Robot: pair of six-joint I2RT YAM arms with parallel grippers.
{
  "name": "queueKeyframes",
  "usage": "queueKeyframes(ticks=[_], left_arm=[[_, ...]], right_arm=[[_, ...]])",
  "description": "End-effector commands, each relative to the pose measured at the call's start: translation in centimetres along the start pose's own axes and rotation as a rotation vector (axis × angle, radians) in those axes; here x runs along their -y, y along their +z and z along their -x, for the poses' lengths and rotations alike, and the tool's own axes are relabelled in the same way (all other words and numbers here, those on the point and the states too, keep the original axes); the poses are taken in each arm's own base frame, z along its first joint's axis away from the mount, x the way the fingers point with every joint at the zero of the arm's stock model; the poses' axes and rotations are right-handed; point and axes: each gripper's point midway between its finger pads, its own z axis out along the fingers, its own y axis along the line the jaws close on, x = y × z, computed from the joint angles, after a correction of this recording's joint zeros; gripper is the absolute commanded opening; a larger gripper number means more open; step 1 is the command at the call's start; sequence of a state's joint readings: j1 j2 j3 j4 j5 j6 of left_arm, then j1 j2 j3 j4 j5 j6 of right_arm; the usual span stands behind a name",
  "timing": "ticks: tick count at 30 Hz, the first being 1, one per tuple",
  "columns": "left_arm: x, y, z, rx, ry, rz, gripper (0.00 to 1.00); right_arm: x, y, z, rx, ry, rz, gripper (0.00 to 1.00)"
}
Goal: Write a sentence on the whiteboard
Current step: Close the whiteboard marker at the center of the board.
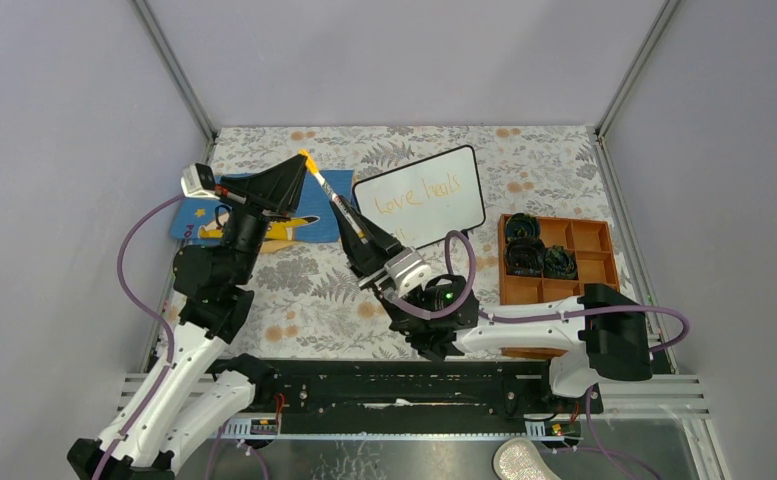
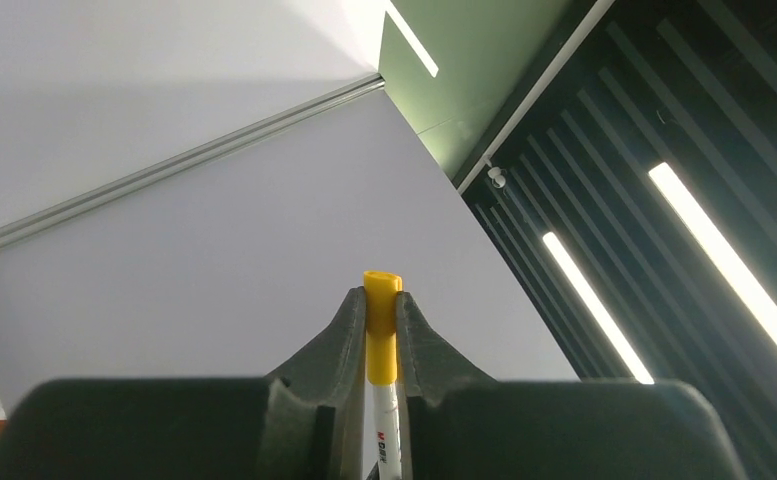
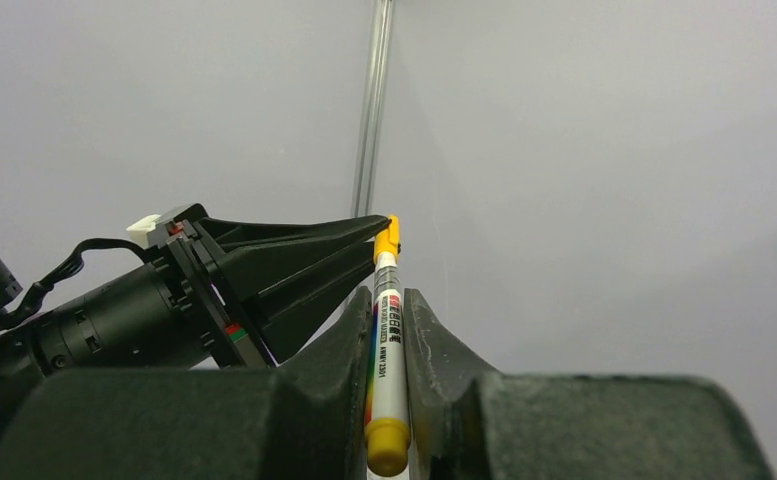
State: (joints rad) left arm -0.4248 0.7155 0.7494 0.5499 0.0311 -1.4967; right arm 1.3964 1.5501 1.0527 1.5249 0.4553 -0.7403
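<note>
The whiteboard [image 1: 456, 213] lies tilted on the floral cloth at centre back, and the orange sentence [image 1: 416, 193] on it reads "Love heals", with a second line partly hidden behind my right gripper. A white marker [image 1: 323, 183] with a yellow cap [image 2: 382, 325] hangs in the air left of the board, held at both ends. My left gripper [image 1: 307, 166] [image 2: 382, 300] is shut on the cap. My right gripper [image 1: 341, 207] [image 3: 389, 298] is shut on the marker's barrel [image 3: 387, 355]. The cap [image 3: 390, 238] and my left gripper [image 3: 372, 228] also show in the right wrist view.
A blue mat [image 1: 316, 226] with a yellow cartoon figure lies under the left arm at the back left. An orange compartment tray [image 1: 590, 238] with dark round things stands to the right of the board. Grey enclosure walls stand on three sides.
</note>
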Motion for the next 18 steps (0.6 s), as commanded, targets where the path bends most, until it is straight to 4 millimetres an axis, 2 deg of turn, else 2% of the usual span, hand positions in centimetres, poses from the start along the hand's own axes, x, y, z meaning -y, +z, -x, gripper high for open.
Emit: queueKeyframes(ticks=[1, 18], left_arm=[[0.53, -0.58, -0.91, -0.047, 0.023, -0.01, 0.0], [0.89, -0.58, -1.52, -0.081, 0.041, -0.022, 0.0]], right_arm=[[3.42, 1.42, 3.45, 0.102, 0.031, -0.151, 0.0], [2.83, 1.67, 3.35, 0.117, 0.038, -0.142, 0.0]])
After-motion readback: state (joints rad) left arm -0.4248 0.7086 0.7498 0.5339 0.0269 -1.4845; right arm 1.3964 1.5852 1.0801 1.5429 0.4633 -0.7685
